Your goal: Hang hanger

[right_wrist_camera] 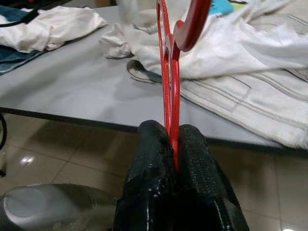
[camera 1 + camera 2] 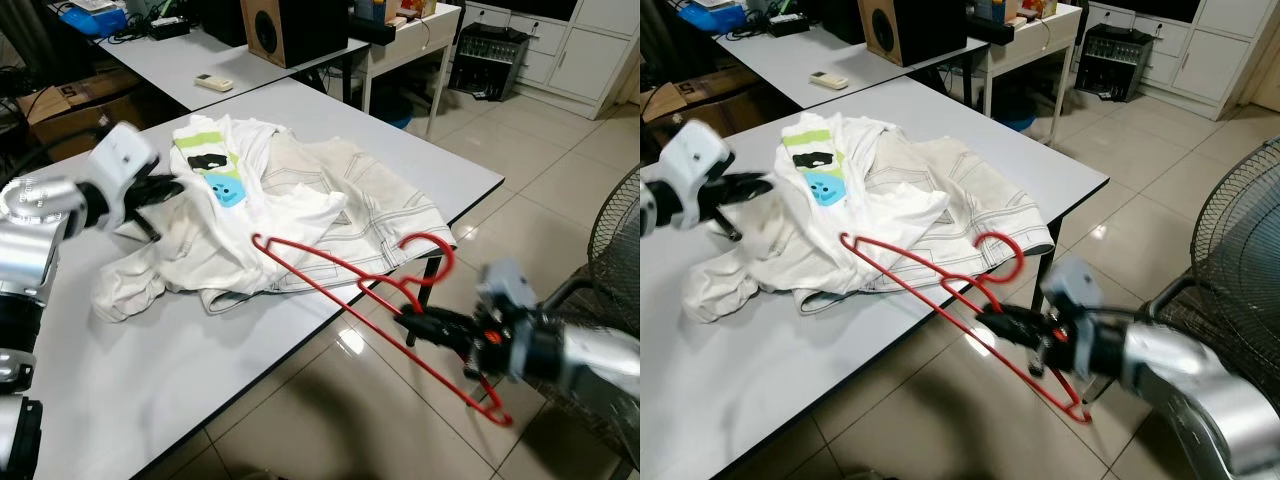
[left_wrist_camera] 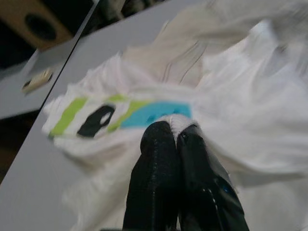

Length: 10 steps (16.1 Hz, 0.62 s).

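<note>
Room: tiled floor (image 2: pixel 560 170), second desk with a speaker (image 2: pixel 290 28) behind.
Table (image 2: pixel 150 370): grey, heaped with white clothes (image 2: pixel 300 215).
Red hanger (image 2: pixel 340 275): half off the table edge, clenched in the right gripper (image 1: pixel 174 144).
Left gripper (image 3: pixel 174 137): pinches the white shirt (image 3: pixel 144 113).
Right wrist view: more clothing (image 1: pixel 43 24) farther along the table.

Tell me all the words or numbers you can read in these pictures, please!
No words or numbers can be read.
White T-shirt: it carries a print of green stripes, a black shape and a blue patch, with no lettering that can be made out.
Red plastic hanger: no label.
Small white remote control on the far grey table: any markings are too small to read.
Wooden speaker box: no brand visible.
</note>
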Motion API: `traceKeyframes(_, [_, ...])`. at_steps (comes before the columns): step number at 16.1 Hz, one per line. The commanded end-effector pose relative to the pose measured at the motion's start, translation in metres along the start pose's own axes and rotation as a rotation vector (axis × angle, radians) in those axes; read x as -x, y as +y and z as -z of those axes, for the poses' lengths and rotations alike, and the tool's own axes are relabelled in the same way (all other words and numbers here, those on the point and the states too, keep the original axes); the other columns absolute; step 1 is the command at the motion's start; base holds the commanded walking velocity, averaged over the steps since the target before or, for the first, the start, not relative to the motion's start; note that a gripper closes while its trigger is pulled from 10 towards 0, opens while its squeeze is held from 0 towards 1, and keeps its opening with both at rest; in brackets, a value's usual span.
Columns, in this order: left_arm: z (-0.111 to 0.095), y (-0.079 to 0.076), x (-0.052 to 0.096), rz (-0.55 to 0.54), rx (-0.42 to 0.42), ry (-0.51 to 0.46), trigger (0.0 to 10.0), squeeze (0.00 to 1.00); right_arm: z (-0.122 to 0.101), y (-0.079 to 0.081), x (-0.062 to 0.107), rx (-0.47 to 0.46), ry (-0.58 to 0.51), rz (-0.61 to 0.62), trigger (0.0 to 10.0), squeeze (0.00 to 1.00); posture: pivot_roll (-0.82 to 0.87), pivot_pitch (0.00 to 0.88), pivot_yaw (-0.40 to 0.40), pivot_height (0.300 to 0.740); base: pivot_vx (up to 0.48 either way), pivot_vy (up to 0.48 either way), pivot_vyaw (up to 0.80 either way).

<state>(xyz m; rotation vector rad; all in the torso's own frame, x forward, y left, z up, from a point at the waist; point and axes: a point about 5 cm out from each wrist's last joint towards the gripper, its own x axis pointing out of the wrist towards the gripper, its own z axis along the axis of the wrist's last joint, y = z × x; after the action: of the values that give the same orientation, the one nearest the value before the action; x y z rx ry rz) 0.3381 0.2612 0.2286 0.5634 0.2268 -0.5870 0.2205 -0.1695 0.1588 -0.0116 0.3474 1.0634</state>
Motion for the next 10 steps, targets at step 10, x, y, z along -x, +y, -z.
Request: traceKeyframes(10, [-0.045, -0.018, 0.009, 0.059, -0.026, -0.091, 0.0, 0.0, -0.009, -0.029, -0.056, -0.041, 0.059, -0.052, 10.0, 0.0, -0.08, 0.0, 0.049, 0.74, 0.0, 0.0, 0.0])
